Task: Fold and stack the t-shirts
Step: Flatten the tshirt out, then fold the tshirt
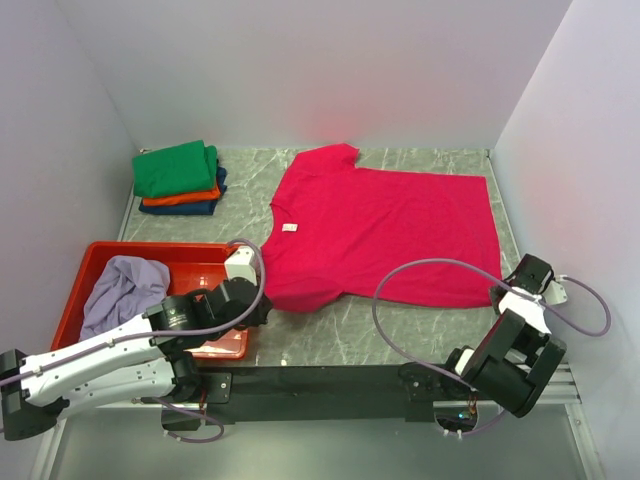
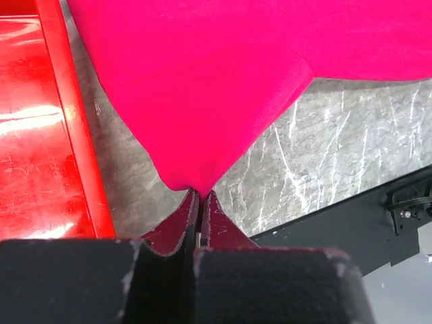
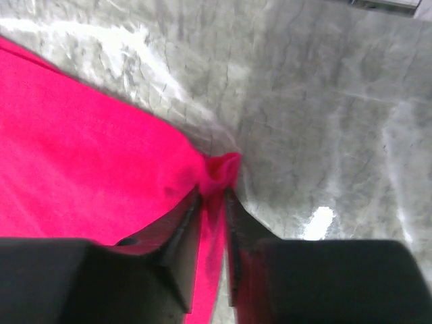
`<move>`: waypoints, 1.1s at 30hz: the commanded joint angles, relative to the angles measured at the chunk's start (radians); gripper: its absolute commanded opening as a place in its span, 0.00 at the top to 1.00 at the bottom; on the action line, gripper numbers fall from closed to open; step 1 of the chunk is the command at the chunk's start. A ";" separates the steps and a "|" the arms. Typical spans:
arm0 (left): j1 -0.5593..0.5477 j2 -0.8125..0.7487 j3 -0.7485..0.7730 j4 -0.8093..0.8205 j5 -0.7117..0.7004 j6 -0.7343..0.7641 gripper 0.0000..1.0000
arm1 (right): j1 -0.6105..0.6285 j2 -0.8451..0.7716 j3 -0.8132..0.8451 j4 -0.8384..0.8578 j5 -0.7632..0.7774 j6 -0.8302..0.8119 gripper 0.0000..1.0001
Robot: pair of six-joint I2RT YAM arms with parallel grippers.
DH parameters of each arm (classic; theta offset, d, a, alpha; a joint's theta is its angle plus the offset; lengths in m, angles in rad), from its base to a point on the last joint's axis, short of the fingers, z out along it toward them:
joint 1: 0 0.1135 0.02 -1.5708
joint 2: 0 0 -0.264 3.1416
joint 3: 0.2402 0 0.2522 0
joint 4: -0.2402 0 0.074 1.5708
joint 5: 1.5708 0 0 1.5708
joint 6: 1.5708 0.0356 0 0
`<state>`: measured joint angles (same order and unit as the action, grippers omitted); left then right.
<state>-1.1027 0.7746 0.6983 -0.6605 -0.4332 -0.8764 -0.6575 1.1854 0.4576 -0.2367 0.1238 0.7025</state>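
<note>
The crimson-pink t-shirt [image 1: 380,225] lies spread flat on the marble table, collar to the left. My left gripper [image 1: 266,303] is shut on its near sleeve tip; in the left wrist view the gripper [image 2: 201,194] pinches the point of the shirt [image 2: 223,81]. My right gripper [image 1: 504,286] is shut on the shirt's near hem corner; in the right wrist view the gripper [image 3: 212,192] holds a bunched bit of the cloth [image 3: 81,169]. Folded green [image 1: 178,168], orange [image 1: 180,197] and dark blue [image 1: 188,208] shirts are stacked at the back left. The pale lavender shirt [image 1: 122,285] lies crumpled in the tray.
The rigid red plastic tray [image 1: 100,250] sits at the near left, close beside my left gripper, and shows in the left wrist view [image 2: 34,135]. White walls close in the table on three sides. A black rail [image 1: 330,380] runs along the near edge.
</note>
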 commanded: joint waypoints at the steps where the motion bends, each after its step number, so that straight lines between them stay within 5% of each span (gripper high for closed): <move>1: 0.004 -0.034 0.035 -0.011 -0.012 0.007 0.99 | -0.004 0.007 -0.020 -0.016 -0.046 -0.011 0.76; 3: 0.003 -0.032 0.035 -0.013 -0.010 0.005 0.99 | -0.004 -0.018 -0.027 -0.018 -0.043 -0.009 0.98; 4: 0.004 -0.032 0.035 -0.011 -0.009 0.005 0.99 | -0.004 -0.032 -0.033 -0.019 -0.042 -0.008 1.00; 15: 0.004 0.014 0.041 -0.014 -0.006 0.011 0.99 | 0.001 -0.406 0.073 -0.239 -0.003 -0.087 1.00; 33: 0.058 0.093 0.075 0.063 -0.013 0.033 1.00 | 0.022 -0.391 0.124 -0.227 -0.102 -0.176 1.00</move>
<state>-1.0855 0.8215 0.7307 -0.6678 -0.4351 -0.8742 -0.6468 0.7750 0.5308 -0.5098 0.0498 0.5728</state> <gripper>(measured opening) 0.023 0.012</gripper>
